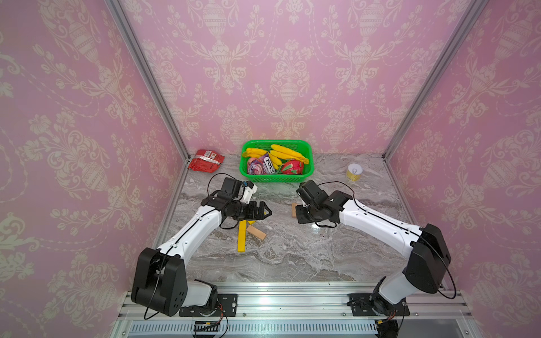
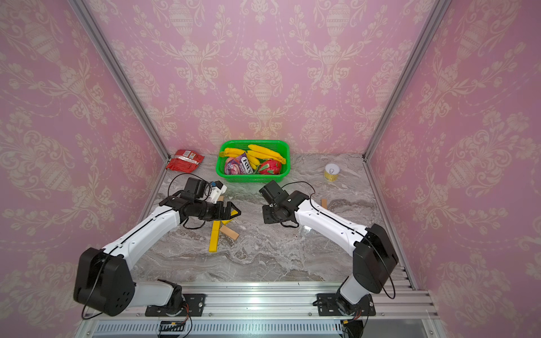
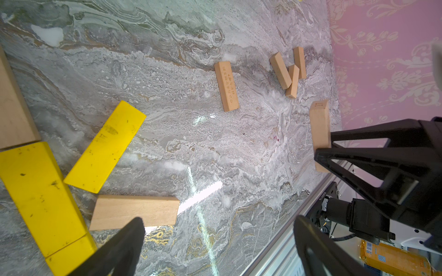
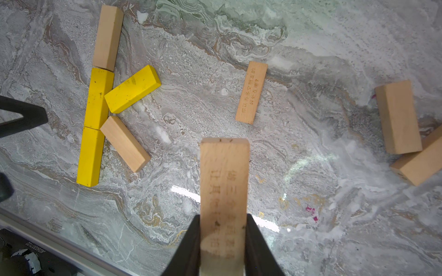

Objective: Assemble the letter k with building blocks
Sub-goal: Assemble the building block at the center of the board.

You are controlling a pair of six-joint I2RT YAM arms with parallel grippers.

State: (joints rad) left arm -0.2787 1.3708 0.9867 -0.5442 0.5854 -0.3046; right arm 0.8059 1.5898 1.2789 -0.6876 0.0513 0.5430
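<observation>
A yellow-and-wood letter k (image 4: pixel 99 98) lies flat on the marble. Its stem is one wood block (image 4: pixel 108 38) above two yellow ones, with a slanted yellow block (image 4: pixel 132 89) and a slanted wood block (image 4: pixel 125 143). My left gripper (image 3: pixel 218 222) hangs open just above it (image 1: pixel 260 211), with nothing between its fingers. My right gripper (image 4: pixel 222 219) is shut on a printed wood block (image 4: pixel 223 181), held above bare table right of the figure (image 1: pixel 294 209). Another printed block (image 4: pixel 251 92) lies loose beyond it. Three more wood blocks (image 3: pixel 293 81) lie clustered further right.
A green basket (image 1: pixel 275 177) with bananas and a packet stands at the back centre. A red packet (image 1: pixel 205 160) lies at the back left, and a yellow tin (image 1: pixel 354 172) at the back right. An aluminium rail (image 1: pixel 292 298) runs along the table's front edge.
</observation>
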